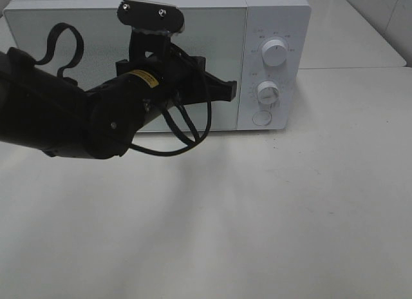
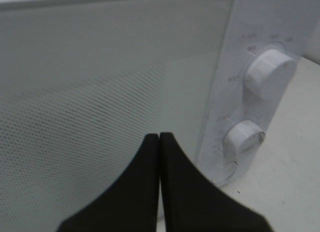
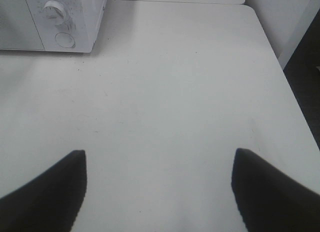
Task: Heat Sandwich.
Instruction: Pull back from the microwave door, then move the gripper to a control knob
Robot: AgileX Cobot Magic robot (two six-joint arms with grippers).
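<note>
White table (image 1: 290, 215) underneath. At the far side, microwave (image 1: 278, 15), door (image 1: 64, 54) closed. From the left, black arm (image 1: 58, 112) reaching across the door. Left gripper (image 2: 159, 138) close before the door's right edge, fingers pressed together, pinching nothing. Right gripper (image 3: 160, 154) over the table, right and nearer, fingers spread wide. Two knobs (image 1: 275, 53) right of the door. Sandwich: whereabouts impossible to tell.

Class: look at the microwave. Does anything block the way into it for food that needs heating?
Yes: the microwave has its door closed, shutting off the inside. The left tool, shut, points at that door. No sandwich shows in any view.
</note>
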